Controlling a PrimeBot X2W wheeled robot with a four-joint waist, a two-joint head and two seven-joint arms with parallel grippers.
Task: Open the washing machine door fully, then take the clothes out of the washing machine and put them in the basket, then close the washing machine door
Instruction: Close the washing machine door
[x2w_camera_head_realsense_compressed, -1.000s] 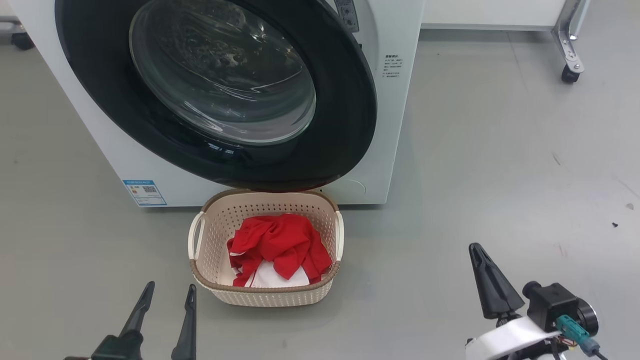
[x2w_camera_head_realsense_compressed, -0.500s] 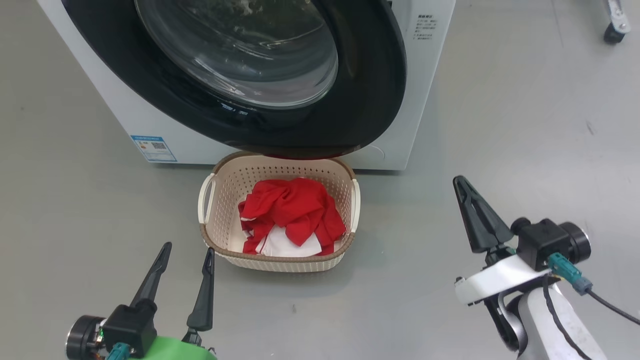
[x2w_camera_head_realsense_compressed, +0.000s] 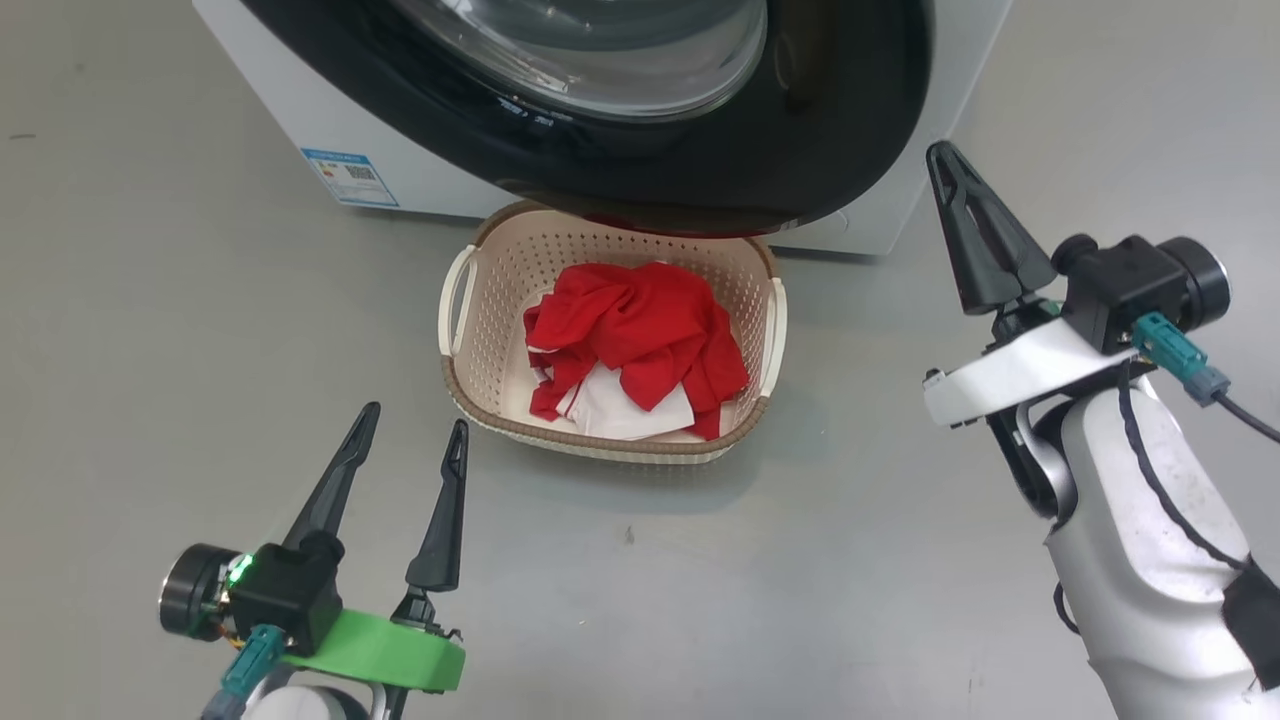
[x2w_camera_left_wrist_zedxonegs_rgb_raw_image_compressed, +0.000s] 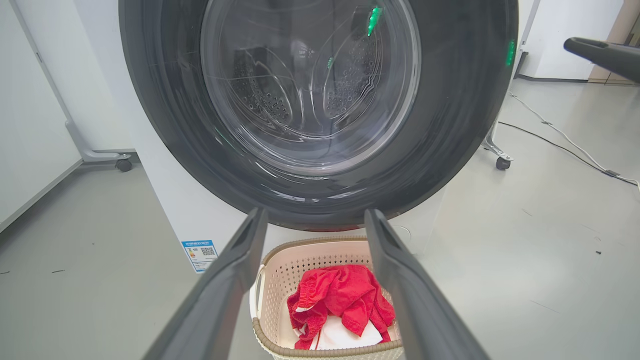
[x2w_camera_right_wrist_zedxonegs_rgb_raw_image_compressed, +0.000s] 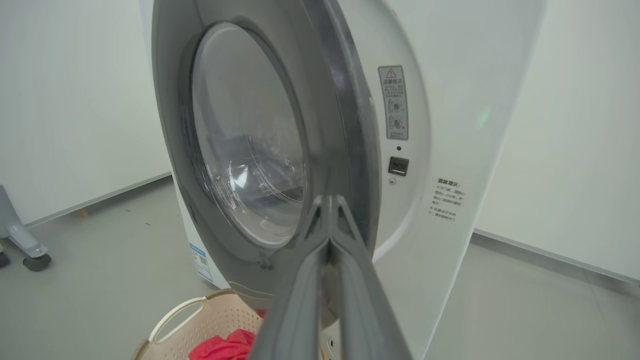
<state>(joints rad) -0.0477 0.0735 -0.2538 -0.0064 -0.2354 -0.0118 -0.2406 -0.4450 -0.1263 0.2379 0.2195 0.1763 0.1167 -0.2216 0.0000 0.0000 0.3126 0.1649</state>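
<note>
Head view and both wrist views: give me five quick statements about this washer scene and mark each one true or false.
1. The bright red, white-panelled clothes lie in the small cream perforated plastic basket. True.
2. The left gripper has its fingers spread apart. True.
3. Both grippers are open. False: the right gripper has its fingers pressed together.
4. The basket's far rim sits under the large round black-rimmed glass door. True.
5. That door is latched shut. False: it stands ajar from the big white washing machine.
</note>
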